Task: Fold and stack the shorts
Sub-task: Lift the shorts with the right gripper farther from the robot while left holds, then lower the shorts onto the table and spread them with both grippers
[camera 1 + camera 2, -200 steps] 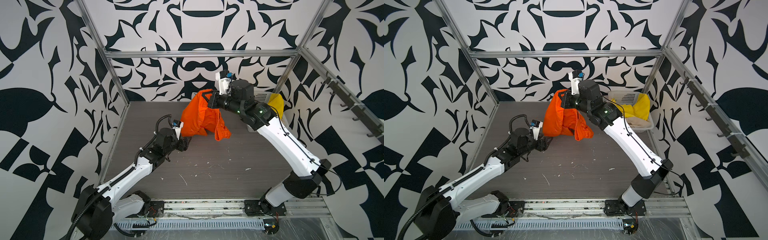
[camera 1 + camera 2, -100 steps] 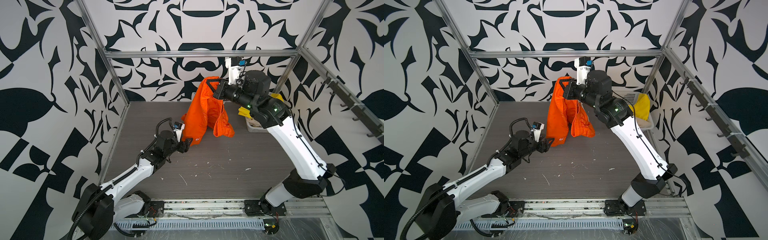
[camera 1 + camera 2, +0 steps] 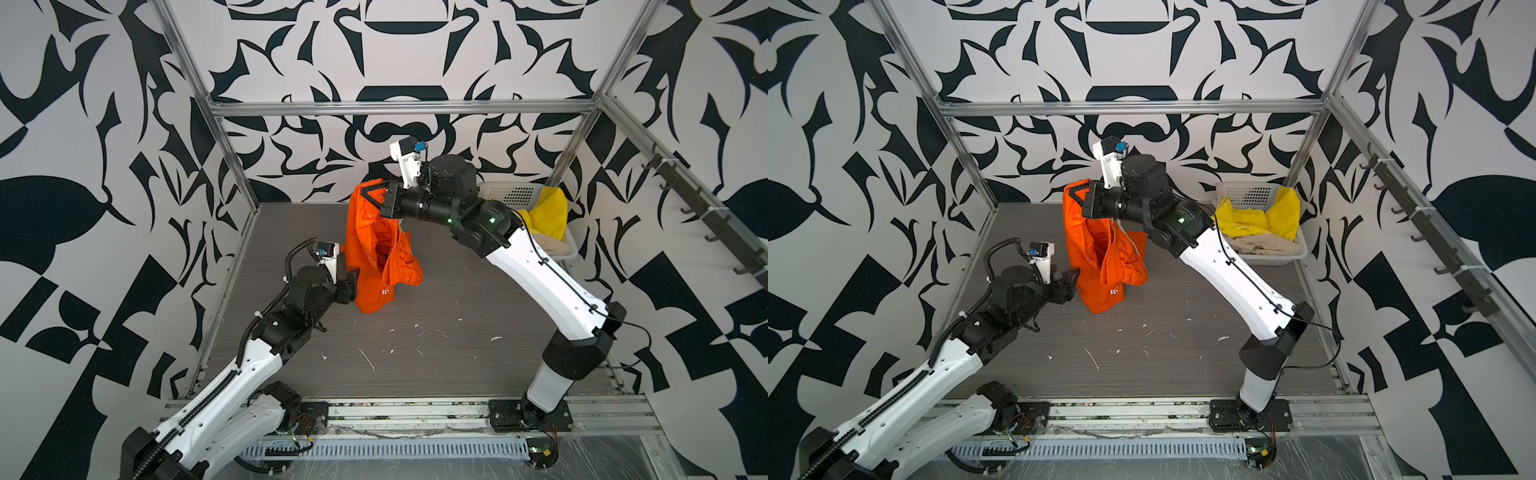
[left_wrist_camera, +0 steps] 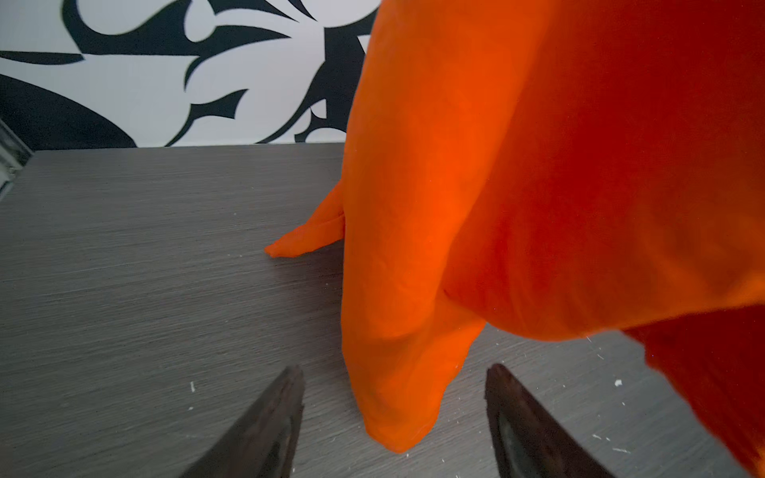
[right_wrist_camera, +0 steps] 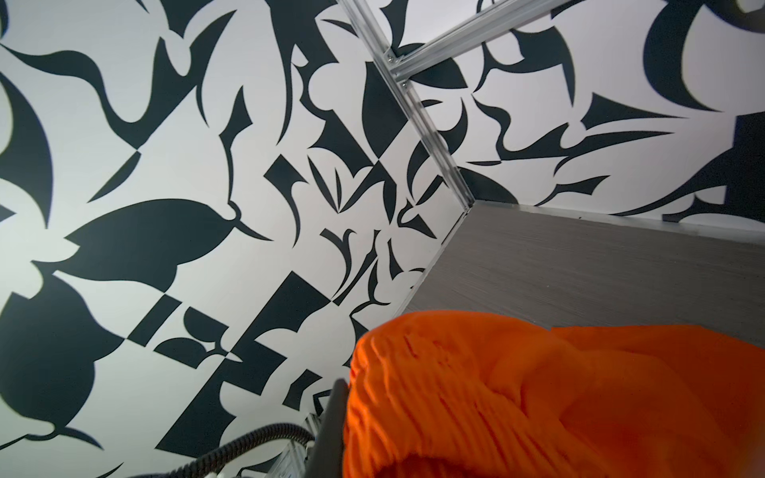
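The orange shorts (image 3: 374, 249) (image 3: 1096, 249) hang lengthwise from my right gripper (image 3: 370, 193) (image 3: 1076, 195), which is shut on the gathered waistband high over the back middle of the table. One dark finger (image 5: 336, 418) shows beside the bunched waistband (image 5: 496, 393); the other is hidden by cloth. The leg ends touch the table. My left gripper (image 3: 354, 283) (image 3: 1072, 277) (image 4: 393, 372) is open low at the shorts' left lower edge, with a hanging leg tip (image 4: 393, 414) between its fingers, untouched. Yellow shorts (image 3: 1258, 220) and beige shorts (image 3: 1262, 247) lie in the basket.
The white perforated basket (image 3: 1246, 193) (image 3: 507, 192) stands at the back right corner, behind the right arm. Metal frame posts (image 3: 967, 166) and patterned walls close in the grey table (image 3: 1183, 365). A rail of hooks (image 3: 1433, 249) runs along the right wall. Small white scraps dot the tabletop.
My right gripper lifted the orange shorts, then carried them left, so they now hang long instead of bunched. The left gripper has stayed low by the lower leg, still open.
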Tool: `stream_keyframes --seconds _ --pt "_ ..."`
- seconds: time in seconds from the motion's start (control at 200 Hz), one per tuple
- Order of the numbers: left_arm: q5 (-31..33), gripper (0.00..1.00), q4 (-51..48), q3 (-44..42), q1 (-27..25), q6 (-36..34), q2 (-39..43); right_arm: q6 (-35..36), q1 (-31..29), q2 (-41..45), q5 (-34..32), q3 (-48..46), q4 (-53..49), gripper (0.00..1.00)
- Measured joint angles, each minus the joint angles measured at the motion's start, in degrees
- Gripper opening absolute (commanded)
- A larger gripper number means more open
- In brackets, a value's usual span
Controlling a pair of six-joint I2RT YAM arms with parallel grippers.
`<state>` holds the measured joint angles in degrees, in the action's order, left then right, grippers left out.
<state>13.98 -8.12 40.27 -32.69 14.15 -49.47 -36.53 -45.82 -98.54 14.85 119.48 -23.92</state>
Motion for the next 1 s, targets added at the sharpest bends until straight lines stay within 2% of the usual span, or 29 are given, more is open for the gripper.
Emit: stream_keyframes --seconds 0.135,0.235,0.355,0.455,0.58,0.7,0.885,1.0 --pt "-1.2 0.74 -3.5 3.0 3.8 0.5 -1.7 -3.3 2.2 6.7 -0.6 -11.6 5.6 0.00" --pt "-4.0 0.74 -4.7 4.3 7.2 0.8 -5.5 -7.4 8.4 10.4 -1.0 -22.2 10.2 0.00" --pt "-6.8 0.74 -6.4 5.2 8.5 0.6 -11.2 -11.1 16.5 9.0 -2.4 -31.9 13.3 0.00" --pt "-9.2 0.73 -8.6 7.2 8.5 -0.7 -15.9 -11.6 21.4 5.4 -5.2 -37.6 13.2 0.00" --pt "-12.4 0.72 -11.8 11.3 8.5 -3.0 -20.8 -10.2 24.2 1.3 -9.3 -40.7 10.9 0.00" --pt "-15.2 0.71 -15.1 15.1 8.5 -5.6 -24.4 -8.4 25.0 0.9 -12.0 -42.5 10.4 0.00" --pt "-20.4 0.71 -21.2 19.9 8.4 -10.2 -32.2 -7.9 25.5 1.0 -11.3 -44.0 12.3 0.00" --pt "-20.9 0.74 -25.1 21.4 8.4 -13.1 -37.1 -7.8 25.5 1.0 -9.7 -44.6 13.5 0.00"
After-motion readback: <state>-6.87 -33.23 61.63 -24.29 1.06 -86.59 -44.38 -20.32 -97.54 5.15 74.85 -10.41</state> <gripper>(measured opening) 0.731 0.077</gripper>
